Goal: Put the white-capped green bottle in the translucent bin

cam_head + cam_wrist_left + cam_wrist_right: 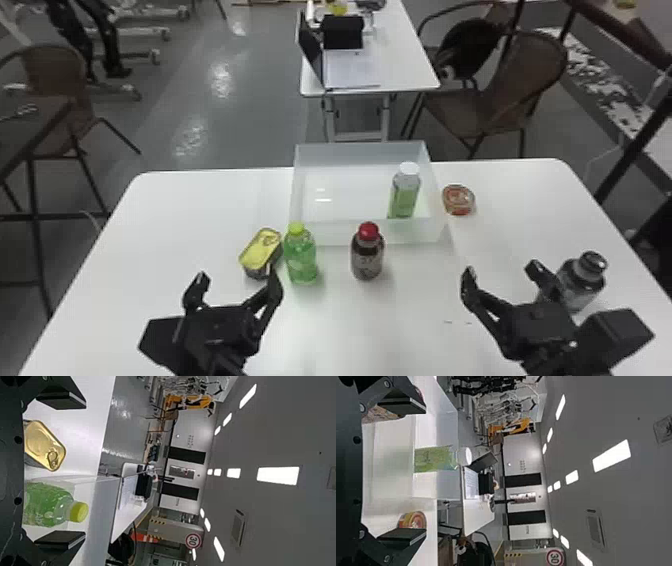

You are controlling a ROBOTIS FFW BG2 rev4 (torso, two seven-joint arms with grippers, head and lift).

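slim white-capped green bottle [404,196] — upright in the rectangular translucent bin [332,233]

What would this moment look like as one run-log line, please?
white-capped green bottle: upright in translucent bin | left gripper: open, empty | right gripper: open, empty | placement: looks done

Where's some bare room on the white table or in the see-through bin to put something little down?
The bin's floor left of the white-capped green bottle; the white table left of the can, or between the red-capped bottle and right hand. It's crowded by the can and yellow-capped green bottle.
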